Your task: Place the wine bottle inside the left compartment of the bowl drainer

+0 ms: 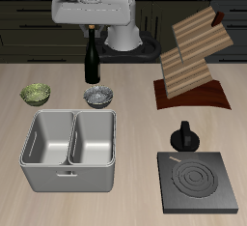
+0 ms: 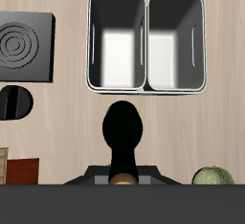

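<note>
The wine bottle is slim, near-black and glossy, and is held upright in the air behind the bowl drainer. My gripper sits straight above it, down over the top of the neck. In the wrist view the wine bottle fills the middle, its brown cap between my fingers, which flank the neck closely. They press on it. The bowl drainer is a light-grey tub with two alike wells, both empty. Which well is the left compartment I cannot tell.
A patterned grey bowl lies between the bottle and the drainer. A green bowl sits beside it. A black kettle-like pot, a dark stove plate and a wooden rack occupy the other side.
</note>
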